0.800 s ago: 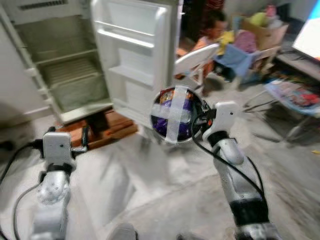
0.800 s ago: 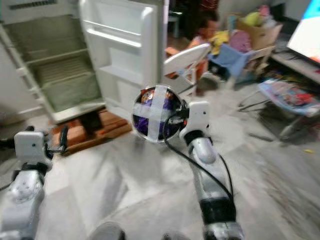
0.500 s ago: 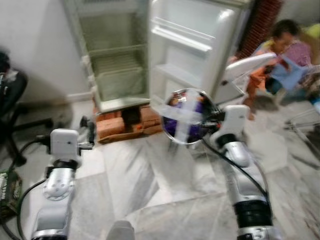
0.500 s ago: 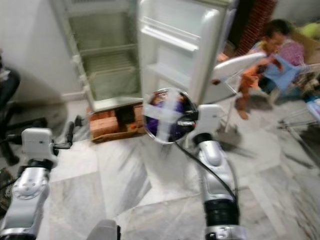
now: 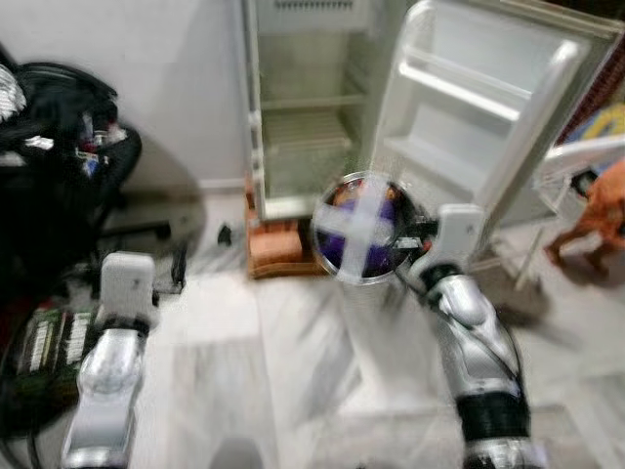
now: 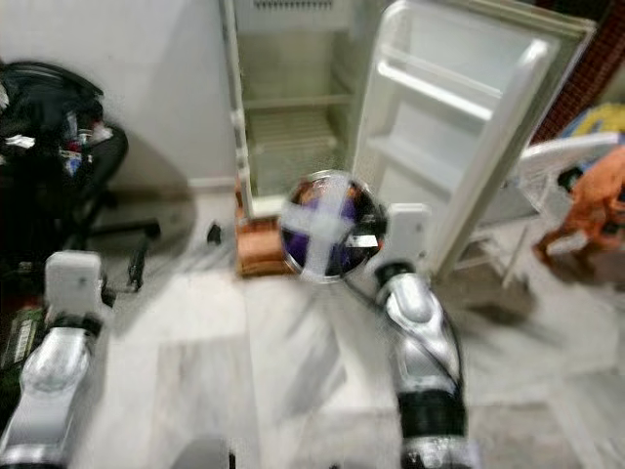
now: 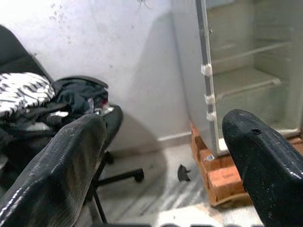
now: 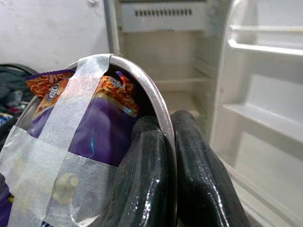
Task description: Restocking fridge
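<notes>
Right gripper (image 8: 165,156) clamped on rim of metal bowl (image 5: 363,229), held out front of open fridge (image 6: 293,107), well short of shelves. Bowl holds purple snack packet (image 8: 94,127), strapped in by crossed tape (image 5: 359,231). Judged light, rigid; thin rim slippery, apt to swivel in pinch. Left gripper (image 7: 161,156) idle, fingers apart, empty.

The camera has swung left, so the open fridge (image 5: 312,117) (empty shelves) now faces the robot squarely.
</notes>
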Controlling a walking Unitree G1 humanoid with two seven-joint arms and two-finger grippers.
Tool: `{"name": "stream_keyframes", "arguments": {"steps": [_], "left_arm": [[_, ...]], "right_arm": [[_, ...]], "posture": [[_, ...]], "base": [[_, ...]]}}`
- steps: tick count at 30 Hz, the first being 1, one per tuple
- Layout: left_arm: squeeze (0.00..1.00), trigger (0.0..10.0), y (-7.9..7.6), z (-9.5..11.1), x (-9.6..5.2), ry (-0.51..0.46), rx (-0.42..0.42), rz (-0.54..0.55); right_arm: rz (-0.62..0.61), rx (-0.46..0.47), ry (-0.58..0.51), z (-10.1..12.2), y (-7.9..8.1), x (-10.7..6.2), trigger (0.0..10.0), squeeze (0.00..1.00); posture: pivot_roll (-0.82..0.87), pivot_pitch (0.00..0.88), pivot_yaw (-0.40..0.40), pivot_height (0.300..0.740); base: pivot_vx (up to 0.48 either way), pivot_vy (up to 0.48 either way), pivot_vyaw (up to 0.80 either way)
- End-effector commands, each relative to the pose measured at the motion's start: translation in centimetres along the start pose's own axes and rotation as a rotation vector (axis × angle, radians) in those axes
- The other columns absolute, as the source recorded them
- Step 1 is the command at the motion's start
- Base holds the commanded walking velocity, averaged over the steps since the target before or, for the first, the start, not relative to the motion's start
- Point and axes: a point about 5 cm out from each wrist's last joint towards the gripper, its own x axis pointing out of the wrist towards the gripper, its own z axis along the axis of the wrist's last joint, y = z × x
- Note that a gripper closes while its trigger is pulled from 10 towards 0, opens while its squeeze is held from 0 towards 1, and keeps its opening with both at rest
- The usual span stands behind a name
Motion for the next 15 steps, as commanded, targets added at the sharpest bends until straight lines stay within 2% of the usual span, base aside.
{"name": "stream_keyframes", "arguments": {"steps": [1,15], "left_arm": [[0.0,10.0,-1.07,0.43,0.22,-0.02,-0.015,-0.037],[0.0,10.0,-1.2,0.07,0.25,0.003,-0.051,-0.048]], "right_arm": [[-0.045,-0.013,-0.046,1.13,-1.44,0.18,10.0,0.0],[-0.037,-0.002,-0.045,0.96,-1.06,0.24,10.0,0.0]], "posture": [[0.16,0.0,-0.054,0.74],[0.16,0.0,-0.06,0.74]], "base": [[0.472,0.0,0.0],[0.479,0.0,0.0]]}}
